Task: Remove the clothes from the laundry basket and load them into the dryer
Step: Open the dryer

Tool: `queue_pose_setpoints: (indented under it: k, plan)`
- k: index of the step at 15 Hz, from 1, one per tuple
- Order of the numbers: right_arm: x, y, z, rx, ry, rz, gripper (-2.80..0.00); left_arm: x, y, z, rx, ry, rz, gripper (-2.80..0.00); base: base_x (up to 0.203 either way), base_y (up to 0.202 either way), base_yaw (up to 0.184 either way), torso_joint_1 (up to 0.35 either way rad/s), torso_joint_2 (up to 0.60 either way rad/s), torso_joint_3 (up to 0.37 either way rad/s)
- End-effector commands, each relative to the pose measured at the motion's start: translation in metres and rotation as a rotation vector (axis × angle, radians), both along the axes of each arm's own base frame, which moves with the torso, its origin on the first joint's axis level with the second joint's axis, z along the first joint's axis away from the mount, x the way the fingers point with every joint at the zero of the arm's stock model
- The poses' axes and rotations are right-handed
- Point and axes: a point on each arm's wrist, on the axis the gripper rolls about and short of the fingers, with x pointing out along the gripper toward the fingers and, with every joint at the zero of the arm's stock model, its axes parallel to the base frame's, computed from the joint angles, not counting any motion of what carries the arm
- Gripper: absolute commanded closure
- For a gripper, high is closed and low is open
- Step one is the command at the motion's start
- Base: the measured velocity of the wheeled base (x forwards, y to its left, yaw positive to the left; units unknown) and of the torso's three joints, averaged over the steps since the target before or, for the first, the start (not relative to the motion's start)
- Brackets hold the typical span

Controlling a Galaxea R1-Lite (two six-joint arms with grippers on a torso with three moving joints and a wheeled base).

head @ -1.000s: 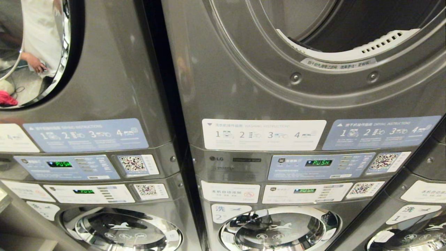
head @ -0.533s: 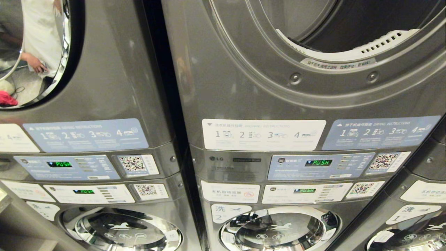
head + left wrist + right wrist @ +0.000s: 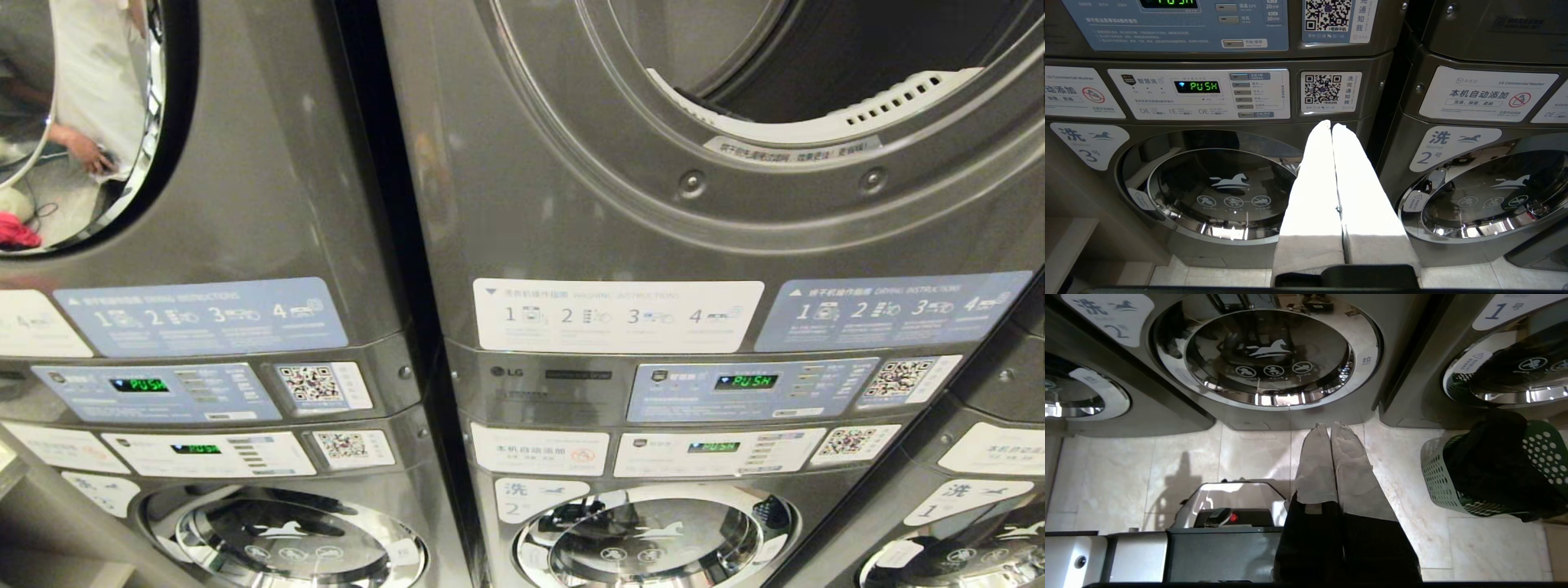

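The dryer [image 3: 571, 180] fills the head view, and its round opening [image 3: 816, 57] stands open at the top right with a dark drum inside. A green and white perforated laundry basket [image 3: 1433, 473] sits on the floor before the washer marked 1, with dark clothes [image 3: 1490, 465] heaped in it. My right gripper [image 3: 1329, 426] is shut and empty, hanging over the floor tiles to the left of the basket and apart from it. Parked facing the lower washers, my left gripper [image 3: 1331, 124] is shut and empty. Neither arm shows in the head view.
Closed washer doors [image 3: 1267, 355] [image 3: 1224, 188] line the bottom row. My own base [image 3: 1224, 522] lies under the right gripper. Pale floor tiles [image 3: 1249, 453] stretch between base and machines. The neighbouring dryer's glass door [image 3: 90, 98] reflects a person.
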Motion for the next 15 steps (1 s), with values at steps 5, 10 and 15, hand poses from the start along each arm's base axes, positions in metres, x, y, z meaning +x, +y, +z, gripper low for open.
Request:
queue_pose_setpoints:
  k: [5, 10, 15]
  plan:
    - [-0.005, 0.002, -0.008, -0.091, -0.138, -0.038, 0.00, 0.000, 0.000, 0.000, 0.000, -0.002, 0.000, 0.00, 0.000, 0.000, 0.000, 0.000, 0.00, 0.000]
    - [-0.017, 0.003, -0.018, -0.206, -0.338, 0.049, 0.00, 0.000, 0.000, 0.000, 0.000, -0.002, 0.000, 0.00, 0.000, 0.000, 0.000, 0.000, 0.00, 0.000]
    - [-0.017, 0.003, -0.018, -0.199, -0.339, 0.050, 0.00, 0.000, 0.000, 0.000, 0.000, -0.002, 0.000, 0.00, 0.000, 0.000, 0.000, 0.000, 0.00, 0.000]
